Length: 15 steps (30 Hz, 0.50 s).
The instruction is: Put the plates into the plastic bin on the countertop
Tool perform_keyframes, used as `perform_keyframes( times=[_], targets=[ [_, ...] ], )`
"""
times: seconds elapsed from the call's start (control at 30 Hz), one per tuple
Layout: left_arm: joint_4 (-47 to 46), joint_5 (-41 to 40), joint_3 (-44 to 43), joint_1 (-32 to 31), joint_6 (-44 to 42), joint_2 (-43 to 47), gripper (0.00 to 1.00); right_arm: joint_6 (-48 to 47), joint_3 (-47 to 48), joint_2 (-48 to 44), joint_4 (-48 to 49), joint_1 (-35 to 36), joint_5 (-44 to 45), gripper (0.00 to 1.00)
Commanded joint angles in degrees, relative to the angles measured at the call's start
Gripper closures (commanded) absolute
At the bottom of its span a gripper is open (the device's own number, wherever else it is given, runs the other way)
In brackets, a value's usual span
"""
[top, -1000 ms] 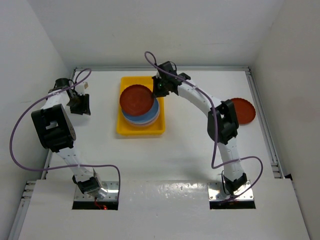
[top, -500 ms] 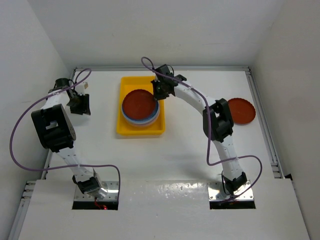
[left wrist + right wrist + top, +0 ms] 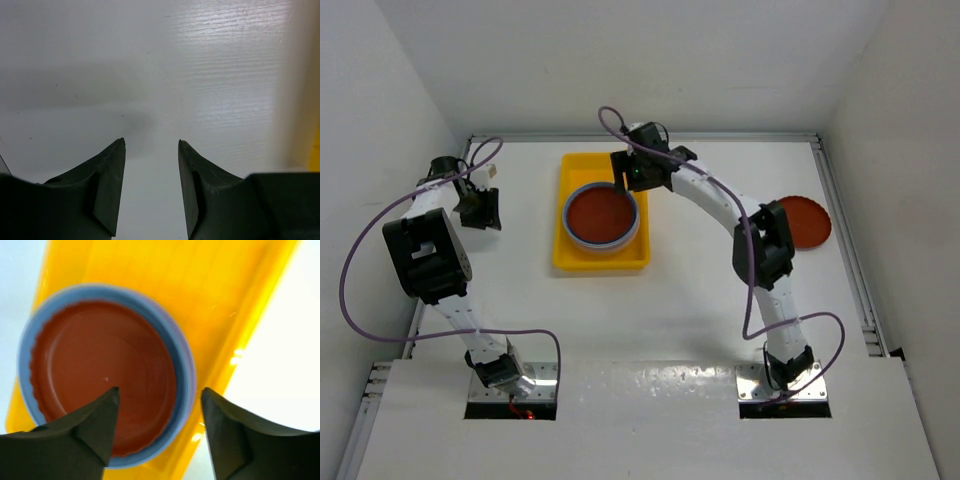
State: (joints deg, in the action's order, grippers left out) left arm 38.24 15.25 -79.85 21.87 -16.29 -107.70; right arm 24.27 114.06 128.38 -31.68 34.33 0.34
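Standing apart with nothing between them, the jaws of the right gripper (image 3: 160, 390) are hanging just over the far-right rim of the red plate (image 3: 100, 390), which is lying flat inside a blue plate (image 3: 185, 360) on top of the stack in the bin (image 3: 225, 290). Off at the left wall, the left gripper (image 3: 151, 141) is idling with its jaws apart too, over bare countertop (image 3: 210, 60) and holding nothing. The fingers are sitting close above the plate's edge, so I'd judge that a sideways pull before lifting could be catching the fluted rim and tipping the plate, or dragging the light stack about in the bin. A second red plate (image 3: 810, 220) is waiting at the right, partly behind the right arm's elbow, and a low swing toward it could be nudging it against the wall. Compared with a second ago, the red plate is no longer being held up tilted over the stack; it is lying settled and level, the right jaws are parted where they were clamped on its rim, and the left arm is keeping the same pose.
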Motion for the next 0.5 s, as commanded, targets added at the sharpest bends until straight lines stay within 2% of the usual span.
perform_keyframes(
  times=[0.0,0.03,0.07,0.13,0.2,0.27,0.4,0.47],
  targets=[
    [-0.5,1.5,-0.4,0.8,-0.8,2.1,0.51,-0.3,-3.4,-12.5,5.9,-2.6,6.9,0.31],
    [-0.5,1.5,-0.4,0.8,-0.8,2.1,0.51,3.7,-5.5,-15.3,7.1,-3.5,10.6,0.28],
    [-0.5,1.5,-0.4,0.8,-0.8,2.1,0.51,5.6,-12.9,-18.2,9.2,-4.6,11.4,0.27],
    [-0.5,1.5,-0.4,0.8,-0.8,2.1,0.51,12.2,-18.1,-21.7,9.4,-10.5,14.3,0.27],
    [-0.5,1.5,0.1,0.8,-0.8,2.1,0.51,22.5,-27.4,-24.4,6.0,-16.1,15.4,0.26],
    [-0.5,1.0,0.1,0.8,-0.8,2.1,0.51,28.5,-33.9,-26.3,3.8,-22.9,15.9,0.26],
    [-0.5,-0.2,0.1,0.8,-0.8,2.1,0.51,30.4,-46.3,-30.2,3.1,-31.4,17.8,0.26],
    [-0.5,-0.9,0.1,0.8,-0.8,2.6,0.51,30.3,-47.9,-31.0,3.1,-36.3,19.3,0.26]
  ],
)
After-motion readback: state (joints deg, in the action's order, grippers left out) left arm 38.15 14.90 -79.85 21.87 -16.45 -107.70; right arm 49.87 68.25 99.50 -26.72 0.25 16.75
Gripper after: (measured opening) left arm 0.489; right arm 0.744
